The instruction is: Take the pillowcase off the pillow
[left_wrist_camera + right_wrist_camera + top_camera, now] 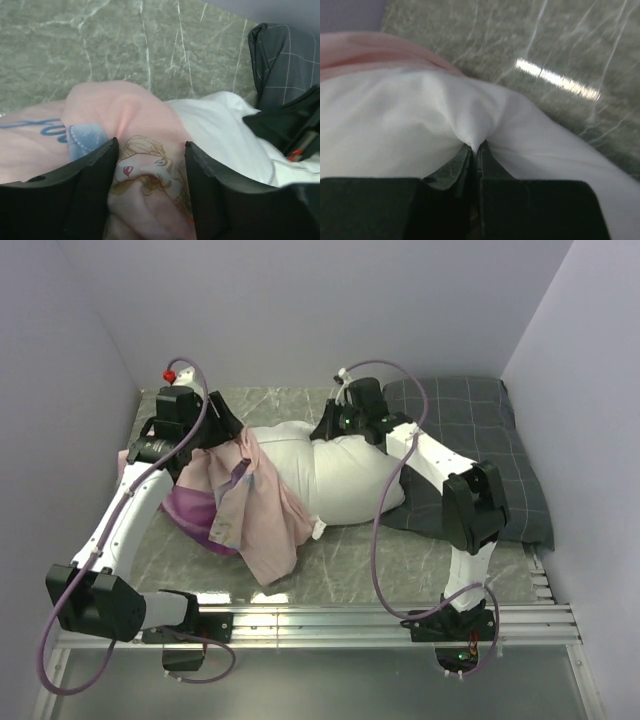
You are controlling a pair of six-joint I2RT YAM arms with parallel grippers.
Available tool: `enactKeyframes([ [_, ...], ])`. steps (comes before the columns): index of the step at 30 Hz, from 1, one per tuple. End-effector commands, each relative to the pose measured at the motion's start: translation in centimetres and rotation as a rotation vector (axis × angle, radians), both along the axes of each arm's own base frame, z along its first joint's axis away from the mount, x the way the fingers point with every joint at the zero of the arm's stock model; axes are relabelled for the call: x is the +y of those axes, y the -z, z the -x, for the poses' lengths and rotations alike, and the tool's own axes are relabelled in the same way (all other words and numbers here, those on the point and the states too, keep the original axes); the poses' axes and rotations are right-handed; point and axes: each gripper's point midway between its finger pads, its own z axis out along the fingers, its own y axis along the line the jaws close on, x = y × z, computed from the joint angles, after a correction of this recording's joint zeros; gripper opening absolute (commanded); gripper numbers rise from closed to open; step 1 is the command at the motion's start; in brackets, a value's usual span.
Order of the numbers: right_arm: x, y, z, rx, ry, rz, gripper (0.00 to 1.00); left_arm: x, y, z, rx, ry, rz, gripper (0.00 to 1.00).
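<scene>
Bright even light; glare streak on blurred table point(560, 80).

The plump white rectangular pillow point(345, 475) lies across the middle of the grey-green marbled desk point(340, 570). The thin pink printed fabric pillowcase point(255, 510) is bunched over its left end and spills toward the near edge. The dark grey checked pillow point(480, 440) lies to the right, touching the white one's right end.

The left end of the pillow point(340, 472) is hidden from you under the pillowcase point(262, 520). Your right wrist view is blurred.
</scene>
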Motion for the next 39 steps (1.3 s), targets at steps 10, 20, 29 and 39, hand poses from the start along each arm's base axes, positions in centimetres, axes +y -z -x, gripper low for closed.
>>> enactKeyframes([
  [10, -0.4, 3.3, -3.4, 0.021, 0.063, 0.182, 0.21, 0.6, -19.6, 4.2, -0.54, 0.003, 0.014, 0.79],
  [20, -1.1, -0.3, -5.1, -0.071, 0.109, 0.196, 0.57, -1.3, -6.5, 7.6, -0.257, 0.062, 0.093, 0.77],
  [29, -1.0, -2.9, -5.9, -0.129, 0.122, 0.186, 0.67, -2.9, -1.1, 11.6, -0.182, 0.111, 0.155, 0.82],
  [39, -3.2, -14.2, -3.5, -0.34, 0.195, 0.16, 0.71, -1.6, 4.2, 8.3, -0.046, -0.011, 0.063, 0.17],
])
